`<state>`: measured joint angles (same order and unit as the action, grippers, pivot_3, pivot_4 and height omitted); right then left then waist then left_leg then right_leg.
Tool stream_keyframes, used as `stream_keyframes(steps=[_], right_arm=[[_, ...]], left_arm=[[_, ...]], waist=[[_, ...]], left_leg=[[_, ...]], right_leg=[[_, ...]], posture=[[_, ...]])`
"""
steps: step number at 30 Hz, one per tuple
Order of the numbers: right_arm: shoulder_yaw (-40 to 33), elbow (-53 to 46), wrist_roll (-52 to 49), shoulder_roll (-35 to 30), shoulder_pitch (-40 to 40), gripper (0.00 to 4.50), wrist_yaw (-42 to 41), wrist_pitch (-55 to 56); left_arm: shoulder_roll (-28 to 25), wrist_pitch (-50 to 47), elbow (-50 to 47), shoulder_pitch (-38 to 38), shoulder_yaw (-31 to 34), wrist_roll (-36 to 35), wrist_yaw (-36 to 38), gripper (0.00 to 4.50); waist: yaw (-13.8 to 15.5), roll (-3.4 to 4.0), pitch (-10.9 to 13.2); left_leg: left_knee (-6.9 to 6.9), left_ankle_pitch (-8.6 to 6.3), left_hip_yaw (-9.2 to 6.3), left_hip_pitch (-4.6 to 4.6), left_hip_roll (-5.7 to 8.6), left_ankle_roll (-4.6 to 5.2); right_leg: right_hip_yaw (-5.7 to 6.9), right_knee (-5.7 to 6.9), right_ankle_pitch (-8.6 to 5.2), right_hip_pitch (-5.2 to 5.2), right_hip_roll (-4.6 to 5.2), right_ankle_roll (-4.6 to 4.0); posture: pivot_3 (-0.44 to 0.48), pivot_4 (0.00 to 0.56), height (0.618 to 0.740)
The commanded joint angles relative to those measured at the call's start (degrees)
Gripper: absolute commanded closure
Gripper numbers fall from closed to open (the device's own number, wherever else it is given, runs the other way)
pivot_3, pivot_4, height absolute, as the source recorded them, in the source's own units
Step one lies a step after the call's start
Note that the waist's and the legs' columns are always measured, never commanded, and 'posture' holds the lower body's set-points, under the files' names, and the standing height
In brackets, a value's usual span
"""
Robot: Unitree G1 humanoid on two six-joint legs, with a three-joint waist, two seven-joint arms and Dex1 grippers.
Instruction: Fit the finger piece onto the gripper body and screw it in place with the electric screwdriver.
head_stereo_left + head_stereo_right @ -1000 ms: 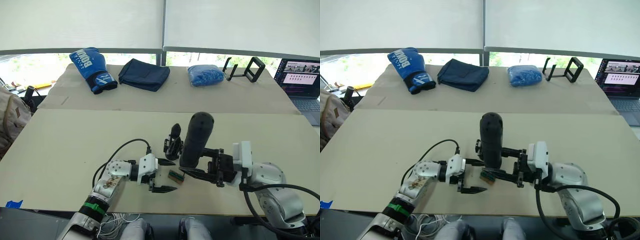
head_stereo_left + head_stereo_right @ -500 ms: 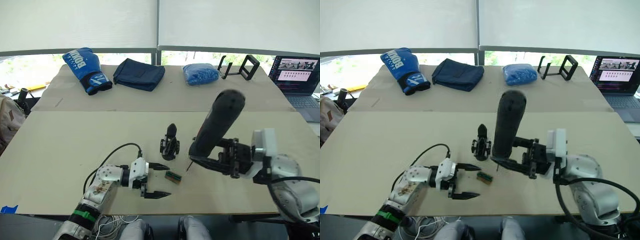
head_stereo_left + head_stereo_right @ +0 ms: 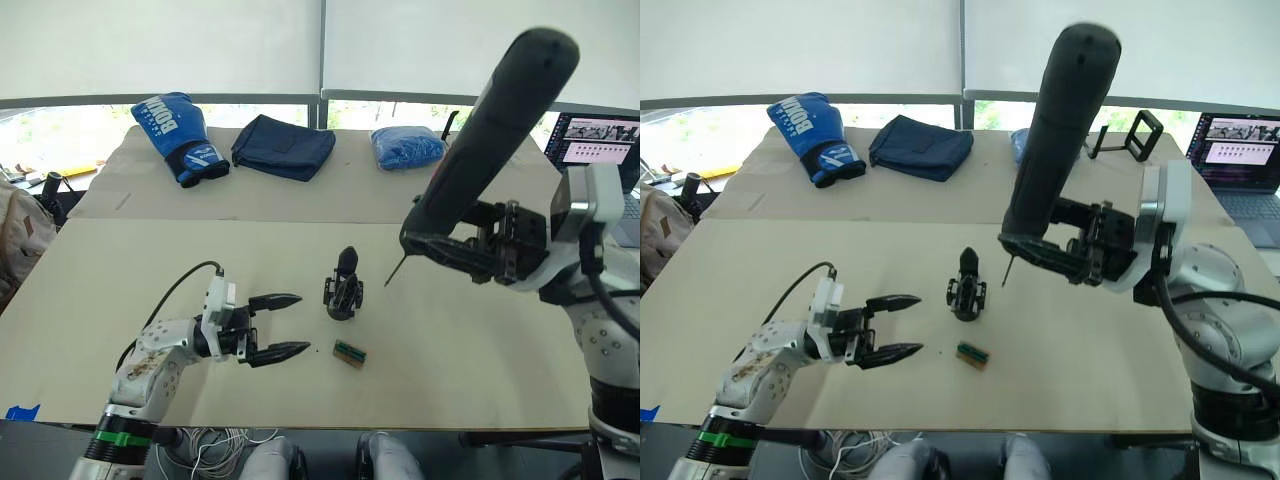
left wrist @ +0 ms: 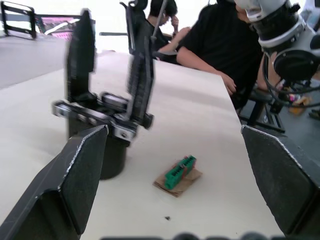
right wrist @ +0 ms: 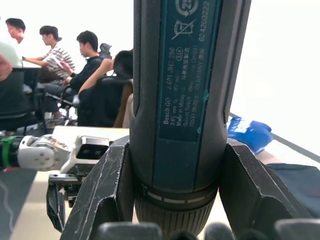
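Observation:
The gripper body point(image 3: 342, 286) stands upright on the beige table point(image 3: 130, 270), its pointed finger up; in the left wrist view the gripper body point(image 4: 107, 107) is close ahead. The finger piece is out of view as a separate part. My right gripper point(image 3: 441, 249) is shut on the electric screwdriver point(image 3: 494, 125), held high and tilted. Its thin bit point(image 3: 396, 270) hangs in the air right of the gripper body, clear of it. My left gripper point(image 3: 303, 323) is open and empty, low over the table left of the gripper body.
A small green-and-brown block point(image 3: 349, 353) lies just in front of the gripper body. Along the far table are a blue boxing glove point(image 3: 180, 135), a navy cloth point(image 3: 288, 147), a blue bag point(image 3: 408, 148) and a black frame stand point(image 3: 1145, 133). A laptop point(image 3: 600, 145) is at right. People point(image 4: 220, 45) sit beyond the table.
My right arm has lifted the screwdriver up and to the right, away from the gripper body. My left gripper has drawn back to the left, still open.

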<state>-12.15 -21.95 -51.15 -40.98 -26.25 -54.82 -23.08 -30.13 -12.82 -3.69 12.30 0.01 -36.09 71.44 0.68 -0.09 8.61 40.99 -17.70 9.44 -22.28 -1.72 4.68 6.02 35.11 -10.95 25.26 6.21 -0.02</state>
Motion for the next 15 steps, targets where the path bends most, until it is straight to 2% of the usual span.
stream_keyframes(steps=[1,15], right_arm=[[-1.1,2.4,-1.9,1.0,-4.8,2.56,-0.6,-0.1],[4.3,7.9,1.1,7.8,-11.5,2.56,-4.9,-0.8]], left_arm=[[-0.3,0.0,2.8,3.3,2.2,-0.2,-0.4,0.00],[0.1,5.5,10.6,8.6,2.4,5.4,-0.4,0.00]], waist=[[-0.1,0.00,0.0],[-0.6,0.01,0.0]], left_leg=[[0.01,0.00,0.04,-0.01,0.02,0.00],[-0.03,0.13,0.17,0.01,0.02,-0.22]], right_leg=[[-0.01,0.00,0.00,0.00,-0.02,0.01],[-0.03,0.07,0.01,0.05,-0.25,0.03]], posture=[[0.000,0.150,0.740],[0.000,0.150,0.740]])
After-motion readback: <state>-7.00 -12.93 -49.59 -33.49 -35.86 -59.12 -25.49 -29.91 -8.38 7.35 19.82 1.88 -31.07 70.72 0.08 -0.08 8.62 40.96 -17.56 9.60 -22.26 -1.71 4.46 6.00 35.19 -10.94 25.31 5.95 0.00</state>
